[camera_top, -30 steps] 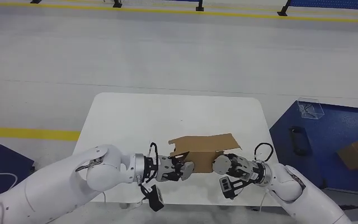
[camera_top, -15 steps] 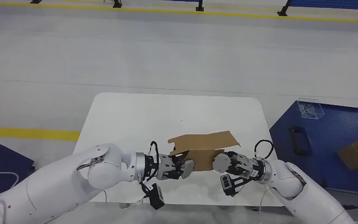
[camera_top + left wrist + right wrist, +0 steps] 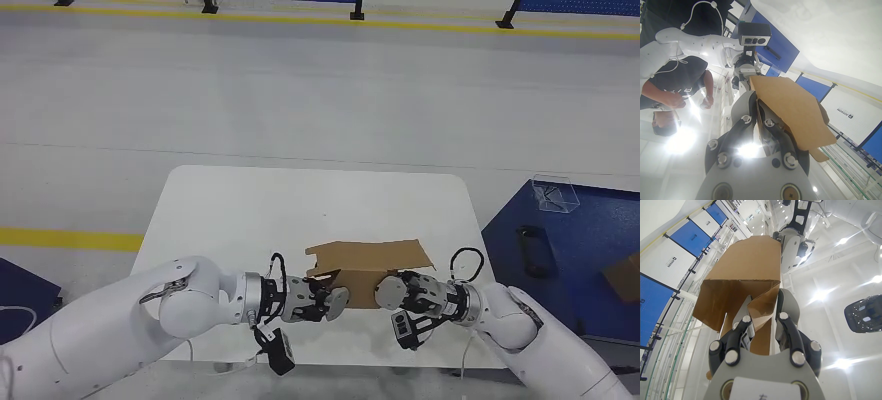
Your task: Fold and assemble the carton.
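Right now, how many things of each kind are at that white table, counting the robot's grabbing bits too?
Carton: 1, brown cardboard, partly folded
Table: 1, white
End effectors: 2, the left end effector and the right end effector, one at each end of the carton
Total: 4

Bright even light on the white table (image 3: 220, 210), ceiling lamps (image 3: 843, 240) flaring in wrist views, edges bowed

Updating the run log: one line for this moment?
carton: partly folded, near table front edge | left gripper: shut on carton | right gripper: part open on carton
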Robot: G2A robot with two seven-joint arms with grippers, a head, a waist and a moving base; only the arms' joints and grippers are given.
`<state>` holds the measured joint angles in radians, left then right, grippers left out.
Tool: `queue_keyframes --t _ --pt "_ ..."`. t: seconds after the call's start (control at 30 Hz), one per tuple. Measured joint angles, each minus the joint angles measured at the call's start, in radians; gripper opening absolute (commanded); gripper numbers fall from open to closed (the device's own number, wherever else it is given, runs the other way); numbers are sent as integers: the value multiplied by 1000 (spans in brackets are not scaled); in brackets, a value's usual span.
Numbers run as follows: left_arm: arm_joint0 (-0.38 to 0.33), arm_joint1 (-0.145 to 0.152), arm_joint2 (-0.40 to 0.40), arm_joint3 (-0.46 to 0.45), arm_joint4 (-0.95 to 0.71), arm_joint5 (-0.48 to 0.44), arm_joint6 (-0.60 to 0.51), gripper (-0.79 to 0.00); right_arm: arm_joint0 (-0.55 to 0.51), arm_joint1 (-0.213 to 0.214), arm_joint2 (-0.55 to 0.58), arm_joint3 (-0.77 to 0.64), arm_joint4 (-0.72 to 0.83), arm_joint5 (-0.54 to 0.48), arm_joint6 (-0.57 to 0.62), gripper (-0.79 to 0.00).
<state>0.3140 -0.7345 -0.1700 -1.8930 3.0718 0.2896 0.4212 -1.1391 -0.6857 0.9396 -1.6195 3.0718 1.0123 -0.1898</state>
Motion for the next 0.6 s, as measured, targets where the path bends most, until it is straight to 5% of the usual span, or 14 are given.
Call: queue_keyframes --t 0.6 --pt "1 3 0 9 0 -17 -40 -785 5 -15 17 0 0 0 -18 -585"
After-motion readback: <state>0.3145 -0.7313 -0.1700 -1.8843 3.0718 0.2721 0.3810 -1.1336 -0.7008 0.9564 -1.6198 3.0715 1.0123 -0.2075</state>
